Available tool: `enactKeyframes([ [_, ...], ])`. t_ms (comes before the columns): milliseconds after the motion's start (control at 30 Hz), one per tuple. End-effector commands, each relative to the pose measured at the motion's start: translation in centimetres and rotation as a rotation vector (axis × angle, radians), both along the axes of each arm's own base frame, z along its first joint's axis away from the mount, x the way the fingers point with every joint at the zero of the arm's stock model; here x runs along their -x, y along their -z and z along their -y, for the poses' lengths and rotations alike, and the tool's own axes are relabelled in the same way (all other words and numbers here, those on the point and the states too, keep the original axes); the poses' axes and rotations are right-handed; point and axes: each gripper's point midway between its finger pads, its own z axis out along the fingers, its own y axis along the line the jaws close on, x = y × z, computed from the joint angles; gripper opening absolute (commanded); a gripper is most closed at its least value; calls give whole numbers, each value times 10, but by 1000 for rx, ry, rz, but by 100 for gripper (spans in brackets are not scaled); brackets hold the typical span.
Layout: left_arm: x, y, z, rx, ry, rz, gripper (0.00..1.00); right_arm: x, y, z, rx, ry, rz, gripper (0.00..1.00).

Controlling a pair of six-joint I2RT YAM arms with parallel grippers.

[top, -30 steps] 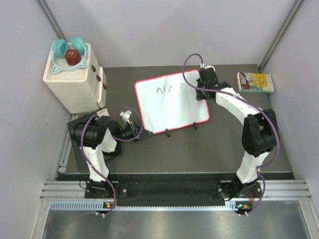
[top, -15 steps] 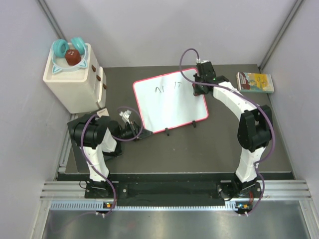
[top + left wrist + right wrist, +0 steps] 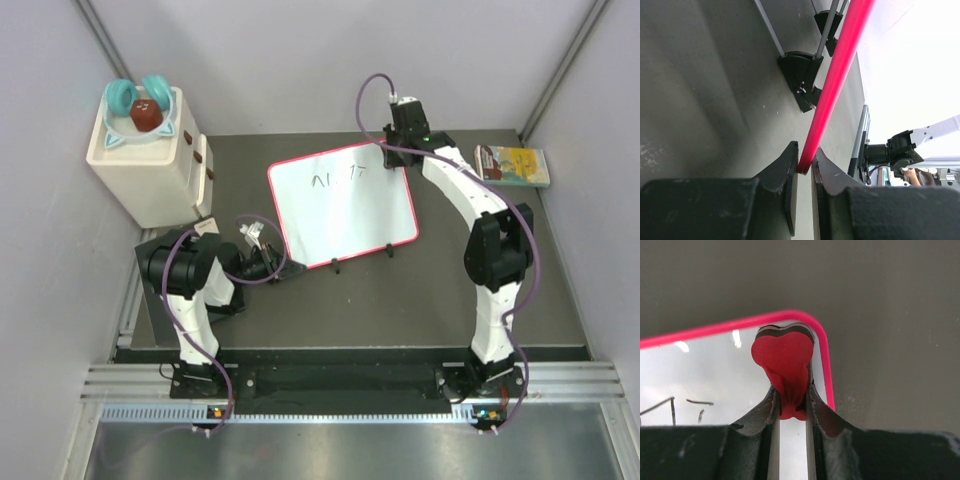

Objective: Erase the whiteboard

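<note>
Two arms at work on a whiteboard (image 3: 345,215) that stands propped up on the dark table between them. The left gripper (image 3: 805,156) is pressed together on the board's thin red rim, pinching it edge-on at the corner nearest that arm; just beyond its fingertips the board's two small black feet (image 3: 800,75) show along the same edge. The right gripper (image 3: 791,392) is pinching the narrow end of a red heart-shaped eraser (image 3: 782,357), whose broad face sits over the far corner of the board directly ahead of the fingers, with the black marker strokes (image 3: 670,407) off to the fingers' left and not yet wiped. Judged from its thin section and glossy face, the board is probably light, stiff and slippery, likely to slide under a rubbing stroke, so the rim near a corner is the sensible place to take hold; the face itself offers no purchase. The eraser looks soft and gives under the pinch. Well to the left of the left gripper stands a cream box (image 3: 150,180) topped by a shallow tray that holds a dark red lump (image 3: 146,117) between two teal rings (image 3: 122,95); what these are cannot be told. A small book (image 3: 512,165) lies to the right of the right gripper, apart from the board
</note>
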Motion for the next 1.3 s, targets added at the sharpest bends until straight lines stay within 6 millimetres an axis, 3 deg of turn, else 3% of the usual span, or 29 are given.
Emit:
enactKeyframes([
  [0,-11,-42,-2,22,-16,316,0,-27,-25,8,21,10,66,0],
  [267,-11,-42,-2,23,-15,317,0,-23,-21,-4,-50,-32,48,0],
  [567,-10,-43,-2,22,-19,319,0,4,30,14,5,0,-30,0],
  [867,-10,-42,-2,22,-21,316,0,31,38,24,0,16,-50,0],
  [1000,-10,-43,-2,25,-18,321,0,28,30,29,6,33,-15,0],
  [1100,-10,-43,-2,25,-18,321,0,15,18,31,-1,44,2,0],
  [1267,-10,-43,-2,27,-17,321,0,-3,-12,16,-57,11,55,0],
])
